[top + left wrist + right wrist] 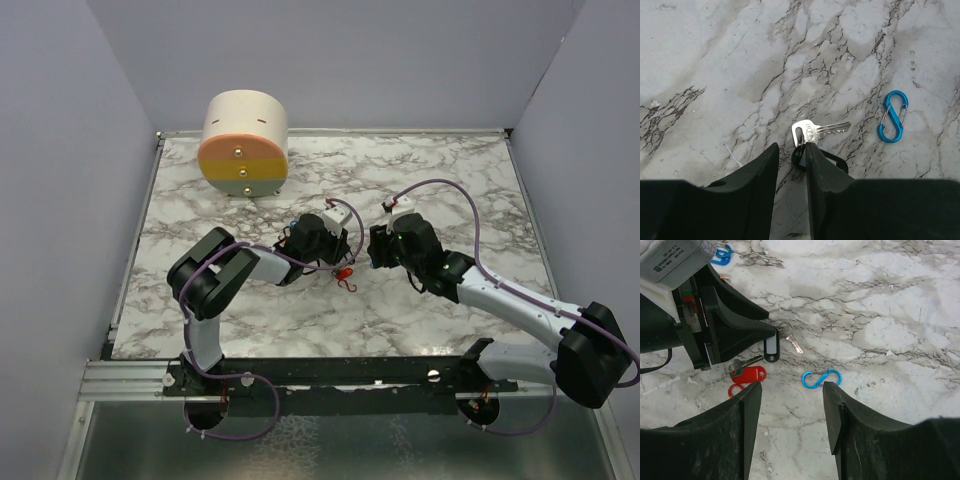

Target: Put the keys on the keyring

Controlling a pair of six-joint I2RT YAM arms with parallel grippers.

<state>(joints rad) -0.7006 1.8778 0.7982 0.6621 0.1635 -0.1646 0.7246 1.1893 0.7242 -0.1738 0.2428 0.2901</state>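
A silver key (816, 131) on a small ring with a black tag (836, 159) lies on the marble. My left gripper (791, 147) is low over it with its jaws a little apart. Bare table shows in the gap, and the ring sits against the right finger's inner face. A blue S-clip (893, 116) lies to the right. My right gripper (792, 390) is open and empty well above that blue S-clip (821, 378). The right wrist view also shows the black tag (771, 348), a red tag (751, 374) with another key, and a red S-clip.
A big cream-and-orange cylinder (245, 145) stands at the back left of the table (450, 180). Another blue clip (720, 252) lies behind the left gripper (735, 325). The two grippers (343, 252) (376, 255) are close together at the table's middle, with the red pieces (346, 277) just in front of them.
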